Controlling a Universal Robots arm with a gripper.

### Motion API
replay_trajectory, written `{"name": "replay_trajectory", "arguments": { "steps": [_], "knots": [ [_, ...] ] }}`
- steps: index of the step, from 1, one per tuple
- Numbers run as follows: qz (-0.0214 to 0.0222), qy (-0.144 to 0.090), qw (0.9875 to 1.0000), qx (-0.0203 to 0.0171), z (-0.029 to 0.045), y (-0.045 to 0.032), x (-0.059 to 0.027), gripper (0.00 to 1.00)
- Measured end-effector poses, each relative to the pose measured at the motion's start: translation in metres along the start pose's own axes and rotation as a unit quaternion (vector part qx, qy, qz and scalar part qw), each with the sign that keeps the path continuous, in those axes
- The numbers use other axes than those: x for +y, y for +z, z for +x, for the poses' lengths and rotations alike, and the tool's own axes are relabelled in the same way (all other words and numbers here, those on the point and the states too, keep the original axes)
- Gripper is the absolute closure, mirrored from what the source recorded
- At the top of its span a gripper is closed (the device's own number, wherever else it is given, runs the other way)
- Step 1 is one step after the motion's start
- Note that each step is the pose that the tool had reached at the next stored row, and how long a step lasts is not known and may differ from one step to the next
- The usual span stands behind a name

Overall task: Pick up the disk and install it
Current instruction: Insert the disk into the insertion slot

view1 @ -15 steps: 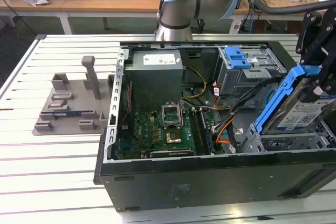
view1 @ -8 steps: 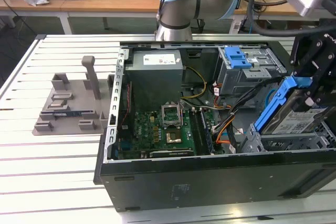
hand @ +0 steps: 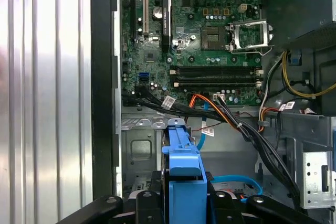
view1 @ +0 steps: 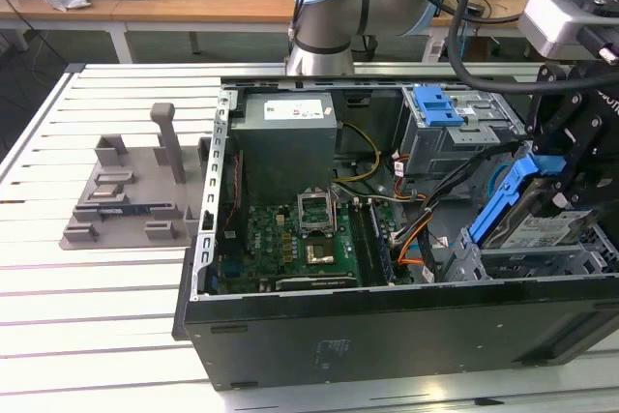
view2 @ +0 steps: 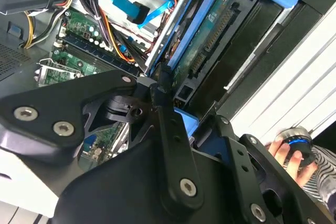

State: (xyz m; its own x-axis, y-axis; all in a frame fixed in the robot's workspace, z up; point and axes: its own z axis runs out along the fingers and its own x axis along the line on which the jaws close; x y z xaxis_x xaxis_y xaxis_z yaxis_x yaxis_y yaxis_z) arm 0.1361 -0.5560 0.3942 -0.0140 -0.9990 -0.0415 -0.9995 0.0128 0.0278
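Note:
The disk, silver with a white label and blue rails, hangs tilted in the open computer case's front corner, at the exterior view's right. My gripper is shut on it from above. Just under it lies the grey metal drive bay. In the second wrist view the disk shows its green circuit side and blue rails beyond the black fingers. In the first wrist view a blue rail of the disk stands between my fingers, above the bay floor.
The case holds a motherboard, a power supply, loose cables and an upper drive cage with a blue latch. A grey slotted holder stand sits on the slatted table. A person's hand holds a small device.

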Motion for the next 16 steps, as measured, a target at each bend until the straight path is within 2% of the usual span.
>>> {"name": "replay_trajectory", "arguments": {
  "steps": [3, 4, 9, 10, 11, 15, 16],
  "knots": [
    [0.0, 0.0, 1.0, -0.0001, 0.0, 0.0, 0.0, 0.62],
    [0.0, 0.0, 1.0, -0.0002, 0.0, 0.0, 0.0, 0.56],
    [0.0, 0.0, 1.0, -0.0002, 0.0, 0.0, 0.0, 0.57],
    [0.0, 0.0, 1.0, -0.0003, 0.0, 0.0, 0.0, 0.64],
    [0.0, 0.0, 1.0, -0.0003, 0.0, 0.0, 0.0, 0.64],
    [0.0, 0.0, 1.0, -0.0004, 0.0, 0.0, 0.0, 0.88],
    [0.0, 0.0, 1.0, -0.0004, 0.0, 0.0001, 0.0, 0.89]
  ]
}}
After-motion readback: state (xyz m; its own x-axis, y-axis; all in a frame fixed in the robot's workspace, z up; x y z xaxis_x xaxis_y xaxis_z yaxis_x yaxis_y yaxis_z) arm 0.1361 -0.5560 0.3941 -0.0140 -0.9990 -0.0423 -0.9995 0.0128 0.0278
